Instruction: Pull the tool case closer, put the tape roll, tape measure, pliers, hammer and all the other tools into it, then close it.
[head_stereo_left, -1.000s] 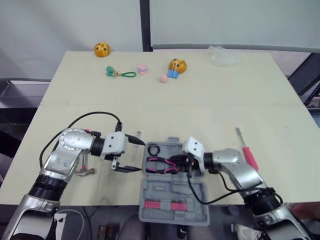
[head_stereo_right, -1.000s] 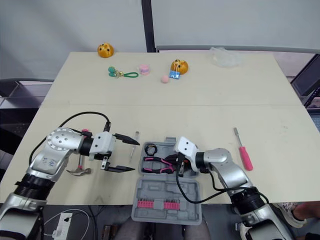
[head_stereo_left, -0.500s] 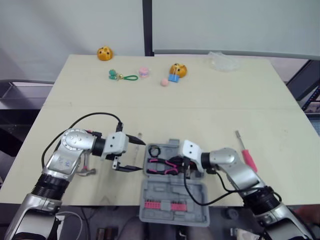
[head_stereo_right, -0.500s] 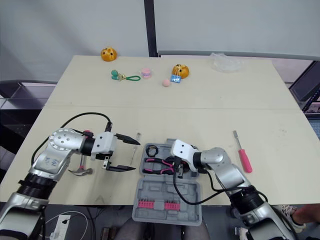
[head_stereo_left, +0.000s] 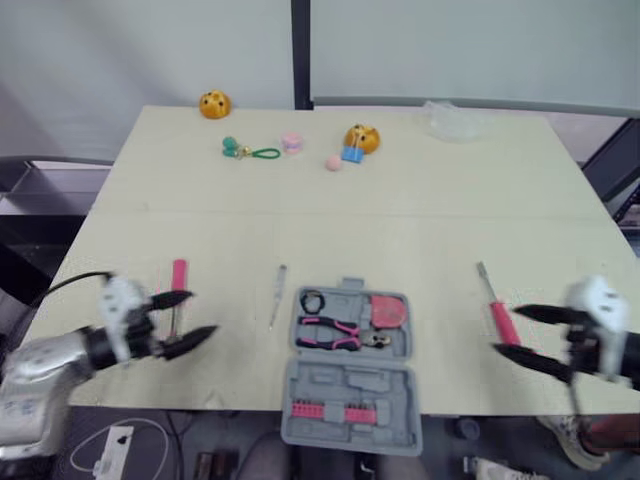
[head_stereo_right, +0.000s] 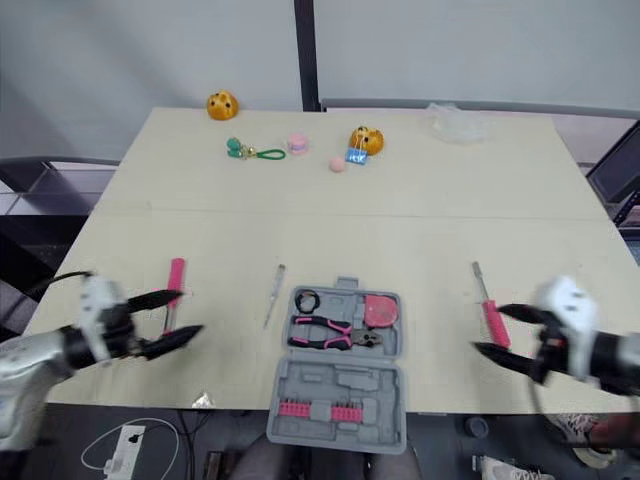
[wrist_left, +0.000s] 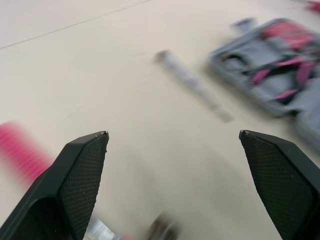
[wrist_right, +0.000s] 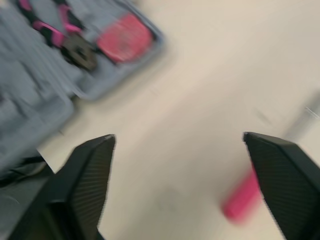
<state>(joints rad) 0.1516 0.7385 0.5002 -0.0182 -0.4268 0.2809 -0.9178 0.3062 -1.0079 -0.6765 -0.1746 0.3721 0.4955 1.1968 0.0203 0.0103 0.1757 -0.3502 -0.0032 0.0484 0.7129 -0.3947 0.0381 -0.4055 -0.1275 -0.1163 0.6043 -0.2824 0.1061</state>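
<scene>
Tool case (head_stereo_left: 350, 385) lies open between the grippers, with tape roll (head_stereo_left: 309, 300), pliers (head_stereo_left: 335, 333) and tape measure (head_stereo_left: 386, 311) inside. Left of the case, the left gripper (head_stereo_left: 203, 312) gapes wide by the hammer (head_stereo_left: 178, 275). Right of it, the right gripper (head_stereo_left: 505, 329) is equally wide at the screwdriver (head_stereo_right: 491, 322). Each should straddle its handle squarely before closing.

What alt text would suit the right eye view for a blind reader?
An open grey tool case sits at the table's near edge, holding pliers, a tape roll and a pink tape measure. The open left gripper hovers by a hammer, the open right gripper by a screwdriver.
</scene>
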